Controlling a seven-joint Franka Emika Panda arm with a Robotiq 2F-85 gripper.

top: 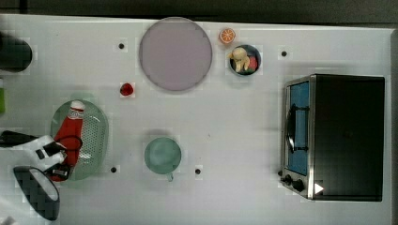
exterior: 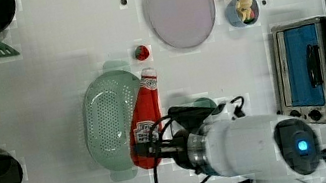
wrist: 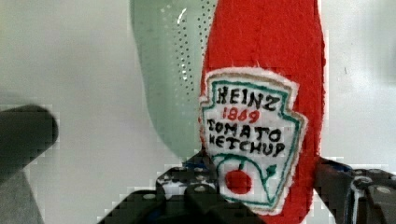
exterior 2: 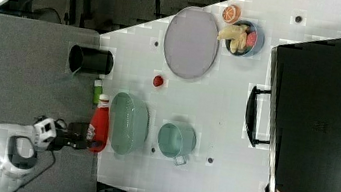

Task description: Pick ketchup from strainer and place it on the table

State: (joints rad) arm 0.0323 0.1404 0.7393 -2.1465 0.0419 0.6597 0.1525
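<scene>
The fingers (wrist: 261,196) are pinching the ketchup (wrist: 266,93) near its bottom end, one on each side of its white label. The red bottle is hanging above the strainer (exterior: 104,117), with its white cap pointing away from the arm. In the left view it is sitting over the strainer's right edge. The green bowl is resting on the white table (top: 234,122).

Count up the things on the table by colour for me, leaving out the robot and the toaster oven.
Red: 2, ketchup, small round red object
Green: 4, strainer, cup, bottle, slotted spatula
Grey-lilac: 1, plate
Orange: 1, orange slice
Blue: 1, bowl of food
Black: 2, containers
Total: 11
</scene>
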